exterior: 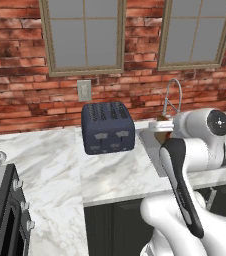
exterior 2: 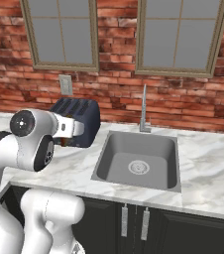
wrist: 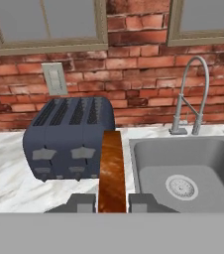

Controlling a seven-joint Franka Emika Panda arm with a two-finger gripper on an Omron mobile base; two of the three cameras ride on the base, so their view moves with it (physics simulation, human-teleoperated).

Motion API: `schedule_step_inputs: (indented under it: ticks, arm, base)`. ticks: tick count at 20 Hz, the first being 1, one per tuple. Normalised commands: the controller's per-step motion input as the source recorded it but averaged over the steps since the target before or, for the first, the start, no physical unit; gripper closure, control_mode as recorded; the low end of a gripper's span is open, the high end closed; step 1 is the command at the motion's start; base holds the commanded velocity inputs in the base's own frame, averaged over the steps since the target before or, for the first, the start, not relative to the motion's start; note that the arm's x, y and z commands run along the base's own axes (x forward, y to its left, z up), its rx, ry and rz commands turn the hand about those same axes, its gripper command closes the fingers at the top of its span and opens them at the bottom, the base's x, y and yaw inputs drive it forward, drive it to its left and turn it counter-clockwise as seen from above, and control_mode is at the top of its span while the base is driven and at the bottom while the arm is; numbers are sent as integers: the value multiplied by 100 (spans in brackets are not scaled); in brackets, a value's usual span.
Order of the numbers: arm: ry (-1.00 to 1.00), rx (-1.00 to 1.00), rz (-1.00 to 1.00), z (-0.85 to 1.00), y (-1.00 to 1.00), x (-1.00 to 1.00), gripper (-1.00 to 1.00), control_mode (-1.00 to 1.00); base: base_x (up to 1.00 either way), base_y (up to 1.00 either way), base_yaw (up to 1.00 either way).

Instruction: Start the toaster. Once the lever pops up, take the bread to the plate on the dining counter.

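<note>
Bread: the bread (wrist: 111, 171) stands on edge between the dark fingertips (wrist: 83, 202), long axis running away from the hand toward the brick wall (wrist: 134, 74); crust edge faces the camera
Claw: the gripper (wrist: 112, 203) is closed onto the slice, one tip on each flat face
Toaster: the toaster (exterior: 108, 128) sits on the marble worktop (exterior: 50, 160), control face toward the robot, slots running front to back; just left of the sink (exterior 2: 139, 158)
Writing: no legible lettering on the toaster or the wall outlet (wrist: 54, 78)
</note>
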Motion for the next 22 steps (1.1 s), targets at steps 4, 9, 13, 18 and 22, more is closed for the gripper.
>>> schedule_step_inputs:
  ticks: [4, 9, 13, 18, 22]
  arm:
    - [0, 0, 0, 0, -9, -11, 100, -100]
    - [0, 0, 0, 0, 0, -25, 100, -100]
    - [0, 0, 0, 0, 0, -36, 100, -100]
    - [0, 0, 0, 0, 0, -28, 100, -100]
    - [0, -1, 0, 0, 0, -12, 100, -100]
  base:
    - [0, 0, 0]
    - [0, 0, 0]
    - [0, 0, 0]
    - [0, 0, 0]
    - [0, 0, 0]
